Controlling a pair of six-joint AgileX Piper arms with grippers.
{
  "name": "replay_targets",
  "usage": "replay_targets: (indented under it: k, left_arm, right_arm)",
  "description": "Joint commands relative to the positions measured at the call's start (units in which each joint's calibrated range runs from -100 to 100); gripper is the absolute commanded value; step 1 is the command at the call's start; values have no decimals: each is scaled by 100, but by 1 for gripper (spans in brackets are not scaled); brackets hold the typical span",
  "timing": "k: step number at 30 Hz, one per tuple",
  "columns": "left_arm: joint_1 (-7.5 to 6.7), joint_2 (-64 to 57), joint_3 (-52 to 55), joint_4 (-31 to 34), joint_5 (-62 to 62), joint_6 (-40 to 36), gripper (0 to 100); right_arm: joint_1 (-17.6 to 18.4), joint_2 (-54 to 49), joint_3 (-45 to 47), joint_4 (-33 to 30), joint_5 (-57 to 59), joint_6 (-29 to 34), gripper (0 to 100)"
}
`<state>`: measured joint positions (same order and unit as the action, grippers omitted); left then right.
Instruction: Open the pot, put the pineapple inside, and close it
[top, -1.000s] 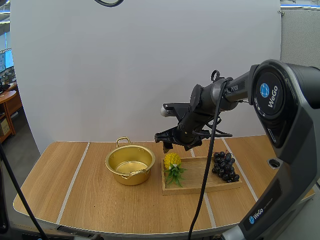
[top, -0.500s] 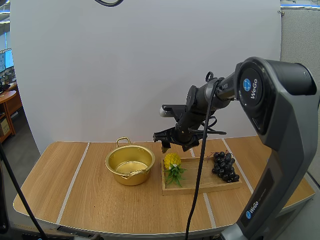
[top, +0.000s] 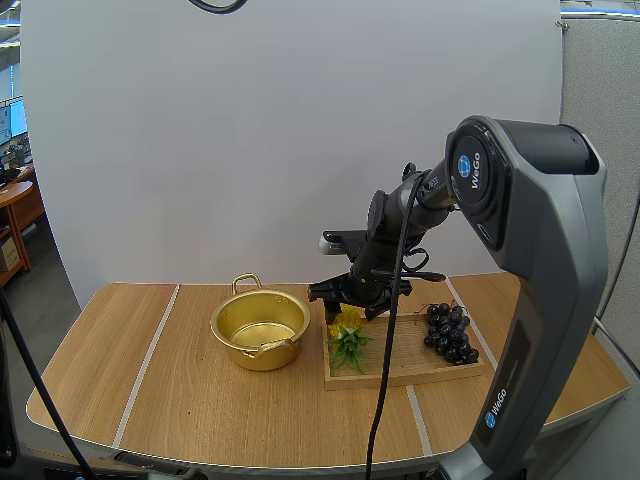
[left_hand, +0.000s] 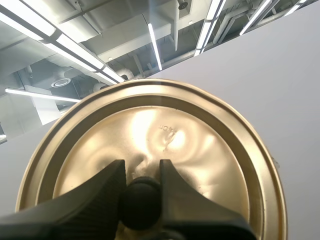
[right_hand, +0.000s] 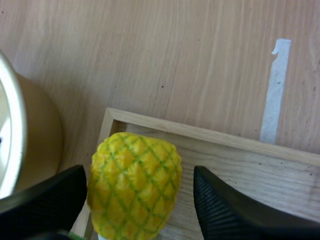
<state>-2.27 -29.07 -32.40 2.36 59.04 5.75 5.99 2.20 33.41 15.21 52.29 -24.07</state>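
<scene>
On the wooden tray (right_hand: 200, 134), the pineapple (right_hand: 134, 180) sits between the wide-open fingers of the right gripper (right_hand: 139, 200). It should go a bit lower, squeeze the yellow middle softly, then lift straight up. The open pot (top: 262, 355) waits just beside the tray. The left gripper (left_hand: 141, 172) pinches the lid (left_hand: 200, 150) by its knob (left_hand: 140, 202).

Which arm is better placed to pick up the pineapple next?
Right. The right claw is open with a finger on each side of the pineapple on the wooden tray, beside the open pot. The left claw is shut on the knob of the lid, so it is busy.
</scene>
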Motion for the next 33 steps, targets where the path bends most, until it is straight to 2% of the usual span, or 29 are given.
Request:
replay_targets:
  k: [1,14,15,17,18,19,20,27,33]
  left_arm:
    - [-11,-20,-40,-5,-145,-59,0]
    - [-11,-20,-40,-5,-145,-59,0]
    - [-11,-20,-40,-5,-145,-59,0]
    - [-11,-20,-40,-5,-145,-59,0]
    - [-11,-20,-40,-5,-145,-59,0]
    - [-11,-20,-40,-5,-145,-59,0]
    - [-11,-20,-40,-5,-145,-59,0]
    - [-11,-20,-40,-5,-145,-59,0]
    - [-11,-20,-40,-5,-145,-59,0]
  right_arm:
    - [2,119,-39,-60,-99,20,100]
    - [2,252,-39,-61,-276,61,100]
    - [2,252,-39,-61,-276,61,98]
    - [2,252,-39,-61,-276,39,60]
    - [2,252,-39,-61,-276,30,29]
    - [2,252,-39,-61,-276,30,8]
    - [2,252,-39,-61,-276,30,0]
    - [2,-92,-39,-72,-276,-83,0]
    - [12,-1008,-39,-94,-276,-145,0]
